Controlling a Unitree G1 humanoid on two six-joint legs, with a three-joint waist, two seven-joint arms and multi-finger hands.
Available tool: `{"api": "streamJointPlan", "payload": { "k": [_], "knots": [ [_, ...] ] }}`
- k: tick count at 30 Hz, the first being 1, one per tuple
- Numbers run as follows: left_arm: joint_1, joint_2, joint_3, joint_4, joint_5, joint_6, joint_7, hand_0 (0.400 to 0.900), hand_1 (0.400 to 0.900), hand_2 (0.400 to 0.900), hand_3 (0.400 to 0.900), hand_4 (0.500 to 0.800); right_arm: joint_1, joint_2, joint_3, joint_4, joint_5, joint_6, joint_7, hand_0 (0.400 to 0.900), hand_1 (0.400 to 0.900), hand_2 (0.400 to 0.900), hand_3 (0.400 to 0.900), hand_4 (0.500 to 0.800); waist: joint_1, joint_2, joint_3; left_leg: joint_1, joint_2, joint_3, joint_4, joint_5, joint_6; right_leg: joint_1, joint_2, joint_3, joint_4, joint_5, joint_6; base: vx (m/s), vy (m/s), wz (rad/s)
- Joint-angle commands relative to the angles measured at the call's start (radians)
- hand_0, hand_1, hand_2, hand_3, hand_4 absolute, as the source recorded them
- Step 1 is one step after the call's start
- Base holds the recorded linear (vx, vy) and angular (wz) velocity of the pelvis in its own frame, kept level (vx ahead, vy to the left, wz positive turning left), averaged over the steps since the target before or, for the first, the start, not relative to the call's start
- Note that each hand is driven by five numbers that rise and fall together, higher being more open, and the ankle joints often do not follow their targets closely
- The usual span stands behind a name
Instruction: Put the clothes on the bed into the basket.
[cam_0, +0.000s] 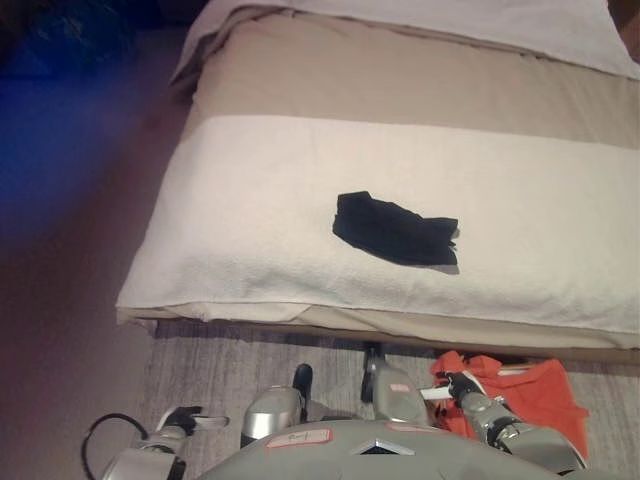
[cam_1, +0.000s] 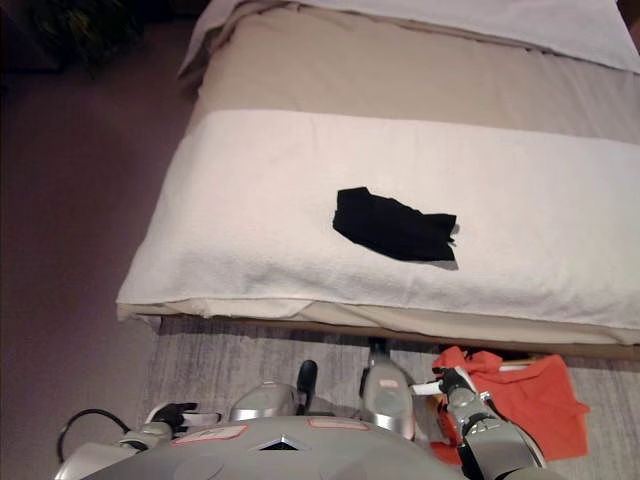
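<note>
One black garment lies mid-bed — not yet collected. An orange garment lies in the basket; right hand is open above it. Left hand hangs relaxed — basket partly visible.

The black cloth lies on a white blanket with a tan band further up the bed. By the dark right hand is an orange cloth, in a basket on a grey striped rug.
</note>
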Motion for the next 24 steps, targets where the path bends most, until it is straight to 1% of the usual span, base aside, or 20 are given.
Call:
{"api": "streamJointPlan", "payload": {
  "k": [1,2,3,4,5,6,8,9,12,14,16,21,24],
  "knots": [
    [-0.007,0.005,-0.022,0.014,0.011,-0.016,0.018,0.900,0.900,0.900,0.900,0.800,-0.105,-0.148,0.074,-0.042,-0.101,0.000,-0.090,0.900,0.900,0.900,0.900,0.800,-0.009,0.011,0.011,-0.046,0.000,0.023,0.133,-0.071,-0.103,0.018,0.016,0.022,0.019,0.123,-0.011,0.13,-0.171,0.51],
    [-0.011,-0.014,-0.024,0.014,-0.006,-0.006,0.037,0.900,0.900,0.900,0.900,0.800,-0.123,-0.159,0.084,-0.051,-0.121,0.007,-0.102,0.900,0.900,0.900,0.900,0.800,-0.013,0.013,0.008,-0.049,0.011,0.013,0.139,-0.074,-0.114,0.014,0.024,0.026,0.038,0.116,-0.020,0.12,-0.188,0.47],
    [-0.013,-0.056,-0.037,0.011,-0.027,-0.013,0.057,0.900,0.900,0.900,0.900,0.800,-0.183,-0.203,0.097,-0.052,-0.168,0.020,-0.152,0.900,0.900,0.900,0.900,0.800,-0.014,0.028,-0.003,-0.045,0.037,0.003,0.107,-0.058,-0.129,0.011,0.020,-0.007,0.057,0.112,-0.028,0.12,-0.188,0.48],
    [-0.014,-0.057,-0.037,0.011,-0.027,-0.013,0.057,0.900,0.900,0.900,0.900,0.800,-0.183,-0.204,0.098,-0.051,-0.168,0.019,-0.152,0.900,0.900,0.900,0.900,0.800,-0.017,0.030,-0.003,-0.044,0.038,0.001,0.105,-0.057,-0.129,0.013,0.020,-0.010,0.057,0.112,-0.028,0.10,-0.184,0.39],
    [-0.007,-0.104,-0.068,0.009,-0.034,-0.011,0.074,0.900,0.900,0.900,0.900,0.800,-0.265,-0.237,0.119,-0.079,-0.192,0.026,-0.180,0.900,0.900,0.900,0.900,0.800,-0.021,0.043,-0.013,-0.050,0.064,-0.005,0.067,-0.033,-0.135,0.007,0.027,-0.023,0.050,0.108,-0.030,0.04,-0.098,0.22],
    [-0.008,-0.106,-0.067,0.010,-0.034,-0.011,0.075,0.900,0.900,0.900,0.900,0.800,-0.266,-0.238,0.120,-0.079,-0.192,0.026,-0.180,0.900,0.900,0.900,0.900,0.800,-0.023,0.045,-0.014,-0.050,0.065,-0.006,0.065,-0.032,-0.136,0.007,0.028,-0.024,0.050,0.108,-0.030,0.03,-0.119,0.15],
    [-0.013,-0.141,-0.106,0.011,-0.058,-0.009,0.089,0.900,0.900,0.900,0.900,0.800,-0.423,-0.260,0.200,-0.080,-0.236,0.039,-0.188,0.900,0.900,0.900,0.900,0.800,-0.016,0.061,-0.010,-0.065,0.082,-0.001,0.026,-0.008,-0.136,-0.024,0.031,-0.028,0.058,0.106,-0.031,-0.02,-0.049,-0.10],
    [-0.019,-0.148,-0.119,0.011,-0.064,-0.005,0.090,0.900,0.900,0.900,0.900,0.800,-0.482,-0.259,0.237,-0.079,-0.259,0.048,-0.189,0.900,0.900,0.900,0.900,0.800,-0.011,0.065,-0.008,-0.070,0.085,0.001,0.015,-0.001,-0.136,-0.032,0.032,-0.027,0.059,0.105,-0.031,0.00,-0.040,-0.09],
    [-0.028,-0.157,-0.142,0.004,-0.091,-0.003,0.101,0.900,0.900,0.900,0.900,0.800,-0.637,-0.249,0.323,-0.082,-0.306,0.066,-0.198,0.900,0.900,0.900,0.900,0.800,-0.003,0.081,0.008,-0.087,0.089,0.005,-0.004,0.014,-0.136,-0.068,0.030,-0.026,0.078,0.101,-0.032,-0.02,0.011,-0.09],
    [-0.039,-0.161,-0.150,0.002,-0.111,0.002,0.101,0.900,0.900,0.900,0.900,0.800,-0.725,-0.239,0.358,-0.082,-0.313,0.073,-0.182,0.900,0.900,0.900,0.900,0.800,-0.002,0.092,0.020,-0.099,0.089,0.005,-0.014,0.023,-0.136,-0.094,0.028,-0.024,0.097,0.099,-0.032,-0.03,0.037,0.00],
    [-0.057,-0.160,-0.159,0.007,-0.126,0.006,0.108,0.900,0.900,0.900,0.900,0.800,-0.788,-0.229,0.378,-0.058,-0.321,0.081,-0.187,0.900,0.900,0.900,0.900,0.800,0.003,0.101,0.035,-0.114,0.085,-0.003,-0.022,0.032,-0.137,-0.113,0.020,-0.022,0.109,0.098,-0.033,-0.03,0.016,0.15],
    [-0.062,-0.146,-0.172,-0.003,-0.152,0.003,0.108,0.900,0.900,0.900,0.900,0.800,-0.908,-0.229,0.412,0.014,-0.319,0.098,-0.182,0.900,0.900,0.900,0.900,0.800,0.024,0.124,0.066,-0.162,0.078,-0.029,-0.030,0.057,-0.140,-0.136,0.001,-0.042,0.106,0.105,-0.032,-0.03,-0.009,0.25],
    [-0.060,-0.141,-0.176,-0.009,-0.158,0.001,0.105,0.900,0.900,0.900,0.900,0.800,-0.940,-0.234,0.417,0.030,-0.312,0.095,-0.178,0.900,0.900,0.900,0.900,0.800,0.035,0.135,0.080,-0.189,0.079,-0.041,-0.033,0.070,-0.144,-0.152,-0.007,-0.053,0.104,0.108,-0.032,-0.03,-0.012,0.21]
  ]
}}
